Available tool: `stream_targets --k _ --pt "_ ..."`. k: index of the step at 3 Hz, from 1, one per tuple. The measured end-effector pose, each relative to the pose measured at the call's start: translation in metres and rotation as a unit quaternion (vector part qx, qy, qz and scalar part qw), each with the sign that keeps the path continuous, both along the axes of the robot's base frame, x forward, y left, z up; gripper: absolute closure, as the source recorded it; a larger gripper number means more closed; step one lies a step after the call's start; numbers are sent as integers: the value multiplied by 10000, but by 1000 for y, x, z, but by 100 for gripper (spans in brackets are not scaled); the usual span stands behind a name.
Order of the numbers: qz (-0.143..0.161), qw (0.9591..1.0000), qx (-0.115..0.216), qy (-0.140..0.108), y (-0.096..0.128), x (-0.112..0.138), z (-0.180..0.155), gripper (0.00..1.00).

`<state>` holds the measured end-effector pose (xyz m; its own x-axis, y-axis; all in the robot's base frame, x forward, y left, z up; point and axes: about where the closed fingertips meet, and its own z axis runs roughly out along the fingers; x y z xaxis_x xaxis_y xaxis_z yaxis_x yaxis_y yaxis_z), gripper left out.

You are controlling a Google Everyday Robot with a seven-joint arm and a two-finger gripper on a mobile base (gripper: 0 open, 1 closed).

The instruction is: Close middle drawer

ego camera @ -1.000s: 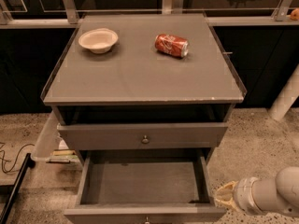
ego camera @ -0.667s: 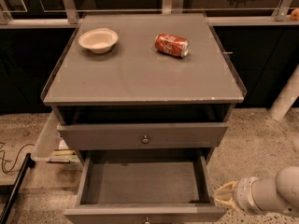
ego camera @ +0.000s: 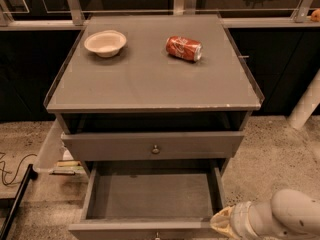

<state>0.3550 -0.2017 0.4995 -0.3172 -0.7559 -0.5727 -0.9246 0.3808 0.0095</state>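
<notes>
The middle drawer is pulled far out of the grey cabinet. Its long plain grey box is empty. Its low front panel lies at the bottom edge of the view, with the small round knob barely showing. My gripper, on a white arm, comes in from the lower right. It sits at the right front corner of the open drawer, beside the front panel.
The top drawer front with its knob is nearly closed above. On the cabinet top stand a cream bowl and a red soda can lying on its side. A black cable lies on the floor at left.
My gripper has shifted slightly left and down, closer to the right front corner of the open drawer. The drawer has not moved.
</notes>
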Motion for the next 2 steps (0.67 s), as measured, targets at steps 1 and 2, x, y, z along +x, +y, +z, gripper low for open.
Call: stream_targets --k 1,2 --pt "188 9996 169 130 22 -12 -25 100" --pt "260 9992 297 119 34 -18 -51 100"
